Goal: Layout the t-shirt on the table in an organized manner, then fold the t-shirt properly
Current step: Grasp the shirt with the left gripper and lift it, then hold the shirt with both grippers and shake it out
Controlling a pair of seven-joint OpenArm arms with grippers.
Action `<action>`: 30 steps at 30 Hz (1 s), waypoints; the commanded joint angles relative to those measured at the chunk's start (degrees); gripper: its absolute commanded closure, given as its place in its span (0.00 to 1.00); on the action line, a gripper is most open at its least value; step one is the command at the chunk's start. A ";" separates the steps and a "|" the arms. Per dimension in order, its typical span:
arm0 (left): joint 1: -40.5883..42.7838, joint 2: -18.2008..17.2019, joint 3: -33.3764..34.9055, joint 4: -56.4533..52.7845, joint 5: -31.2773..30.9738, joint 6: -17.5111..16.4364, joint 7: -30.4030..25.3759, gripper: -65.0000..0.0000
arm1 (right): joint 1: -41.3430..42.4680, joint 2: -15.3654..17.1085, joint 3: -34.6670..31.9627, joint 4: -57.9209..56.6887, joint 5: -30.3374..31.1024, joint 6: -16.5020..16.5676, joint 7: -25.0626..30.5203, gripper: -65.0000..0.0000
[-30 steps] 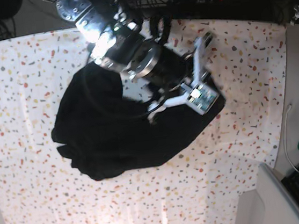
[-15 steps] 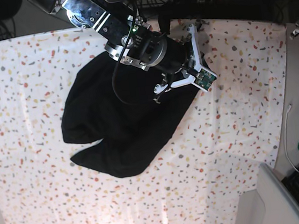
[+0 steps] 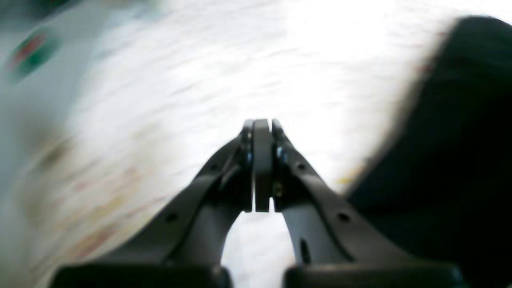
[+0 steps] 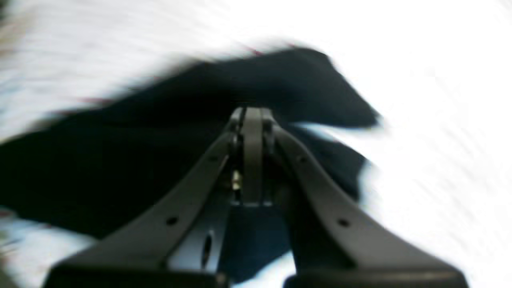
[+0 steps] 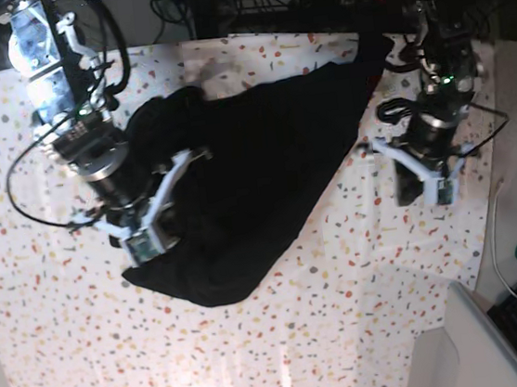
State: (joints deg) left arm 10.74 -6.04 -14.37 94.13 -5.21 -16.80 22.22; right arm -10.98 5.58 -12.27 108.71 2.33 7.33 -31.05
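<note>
Clearly early on: the t-shirt [image 5: 247, 176] lay bunched and unspread on the speckled surface [image 5: 25, 276], nothing folded (all of that remained). Left gripper [image 3: 262, 168] and right gripper [image 4: 251, 156] were both clenched, holding nothing.

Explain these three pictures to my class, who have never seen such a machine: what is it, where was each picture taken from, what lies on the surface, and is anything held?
This is a robot with two arms, seen from above in the base view. Each arm ends in a two-fingered hand, with a camera on the wrist looking along the fingers; those give the two blurred close-ups. On the speckled table lies a crumpled black t-shirt. The right hand is over the shirt and the left hand is over bare cover beside it. Both are shut, and no cloth shows between their fingers.
</note>
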 commanded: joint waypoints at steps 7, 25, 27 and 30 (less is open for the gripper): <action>-3.84 1.34 14.24 -6.79 8.77 -0.04 -1.25 1.00 | -3.04 -0.53 5.28 -4.05 0.88 0.62 1.47 1.00; 6.27 -2.70 16.52 -7.75 25.21 -0.30 -1.25 1.00 | 2.59 -2.73 -3.95 -30.07 0.88 0.71 1.82 1.00; 6.36 -2.70 19.07 -6.70 25.21 -0.30 -1.16 1.00 | 7.77 -2.55 -3.95 -35.87 0.88 0.71 3.66 1.00; 6.27 -2.62 22.94 -5.73 25.21 -0.30 -1.16 1.00 | 17.09 -2.46 -4.12 -45.72 0.88 0.71 6.56 1.00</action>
State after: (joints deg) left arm 16.95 -8.82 8.56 87.37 20.16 -17.17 21.91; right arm 5.32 2.90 -16.51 62.54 4.32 8.93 -22.28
